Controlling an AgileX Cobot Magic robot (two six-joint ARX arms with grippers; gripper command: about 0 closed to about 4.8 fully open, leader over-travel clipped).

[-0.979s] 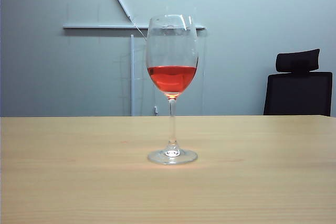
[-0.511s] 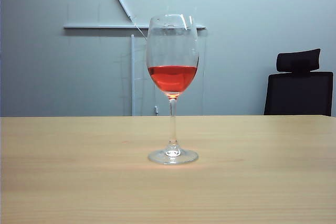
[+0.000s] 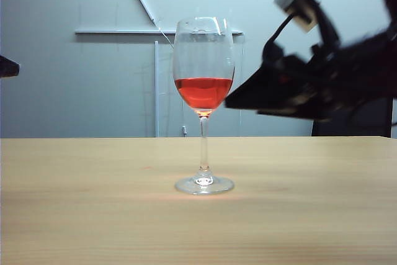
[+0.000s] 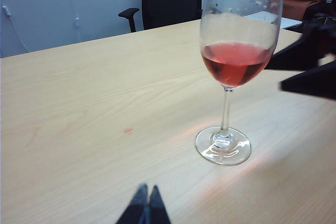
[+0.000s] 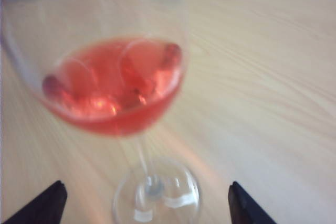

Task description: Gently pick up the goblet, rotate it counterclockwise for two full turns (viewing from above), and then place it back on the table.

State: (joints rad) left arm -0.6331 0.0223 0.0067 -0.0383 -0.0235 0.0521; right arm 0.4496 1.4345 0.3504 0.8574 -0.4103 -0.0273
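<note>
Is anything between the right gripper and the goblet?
Nothing visible. The right gripper is open beside the bowl of the goblet, fingers spread just short of the glass, with only bare table around. The left gripper is shut, well clear.

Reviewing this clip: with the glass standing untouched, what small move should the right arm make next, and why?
Probably ease the right gripper forward so its wide-open fingers straddle the goblet, then close gently. The goblet stands upright on the table, apart from both grippers; the right gripper sits just beside the bowl at liquid height. The left gripper is shut, well short of the foot.
</note>
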